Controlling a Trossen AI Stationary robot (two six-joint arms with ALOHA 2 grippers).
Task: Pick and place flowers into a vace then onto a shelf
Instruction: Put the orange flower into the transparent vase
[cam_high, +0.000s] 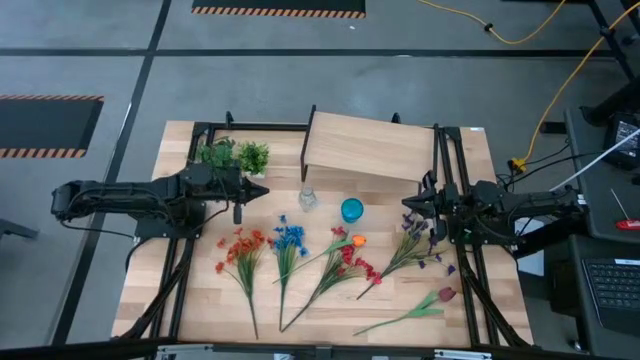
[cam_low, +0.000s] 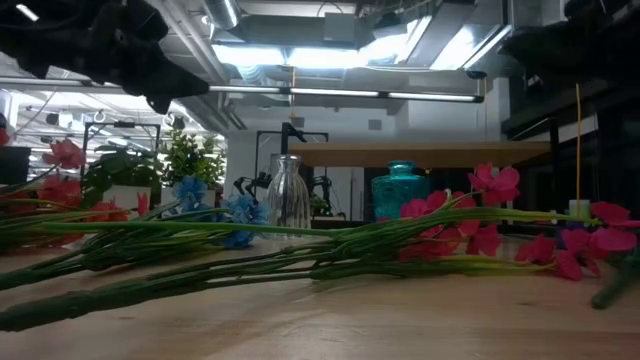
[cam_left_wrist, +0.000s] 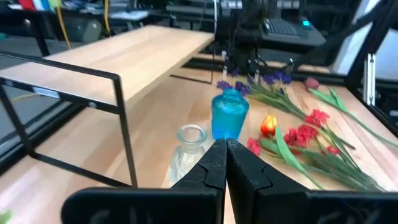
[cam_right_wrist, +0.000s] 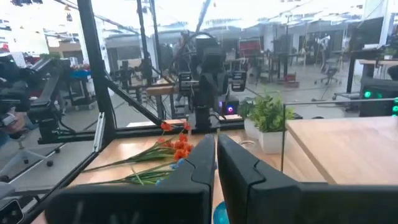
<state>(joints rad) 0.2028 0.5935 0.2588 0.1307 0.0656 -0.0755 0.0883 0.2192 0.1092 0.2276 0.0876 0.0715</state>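
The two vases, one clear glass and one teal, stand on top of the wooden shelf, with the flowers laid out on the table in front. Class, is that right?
Not quite. The clear glass vase and the teal vase stand on the table in front of the shelf, not on top of it, as the high view shows. The flowers do lie on the table in front.

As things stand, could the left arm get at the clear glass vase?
Probably yes: the left hand, shut, sits just left of the clear glass vase with bare tabletop between; the shelf stands behind, not across the path.

Grey floor (cam_high: 300, 85), hazard-striped mats (cam_high: 278, 9), yellow cable (cam_high: 520, 38); ceiling strip lights (cam_low: 300, 55).
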